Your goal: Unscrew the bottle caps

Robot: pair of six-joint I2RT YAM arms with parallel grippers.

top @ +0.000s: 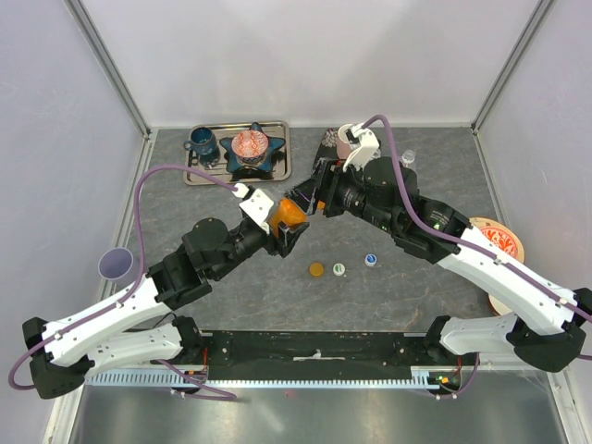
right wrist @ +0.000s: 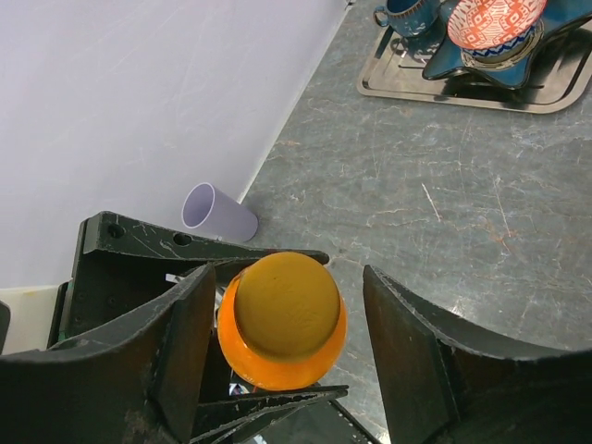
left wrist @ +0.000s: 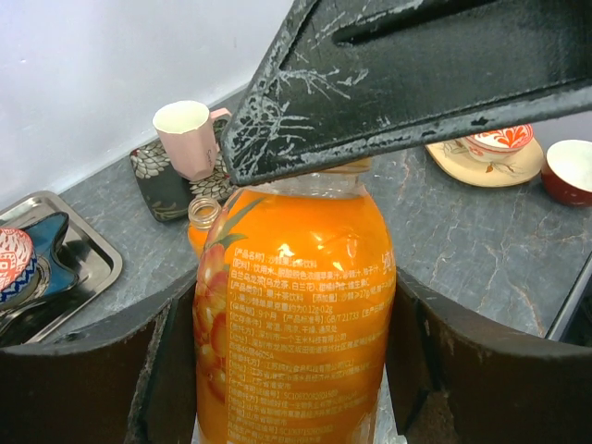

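My left gripper (top: 285, 229) is shut on a short orange bottle (top: 290, 214), held tilted; in the left wrist view the bottle (left wrist: 296, 305) sits between both fingers. Its orange cap (right wrist: 285, 305) is on. My right gripper (right wrist: 289, 282) is open, with its jaws on either side of the cap and a gap on the right side. Three loose caps lie on the table: orange (top: 317, 269), white with green (top: 339, 269), blue with white (top: 371, 260). A second orange bottle (left wrist: 203, 215) stands open behind. A clear bottle (top: 408, 159) stands far right. The green-tinted bottle is hidden.
A metal tray (top: 211, 176) with a blue mug and a patterned bowl sits at the back left. A pink mug (top: 347, 139) stands on a dark mat at the back. Patterned plates (top: 499, 239) lie at the right. A purple cup (top: 116, 264) stands at the left wall.
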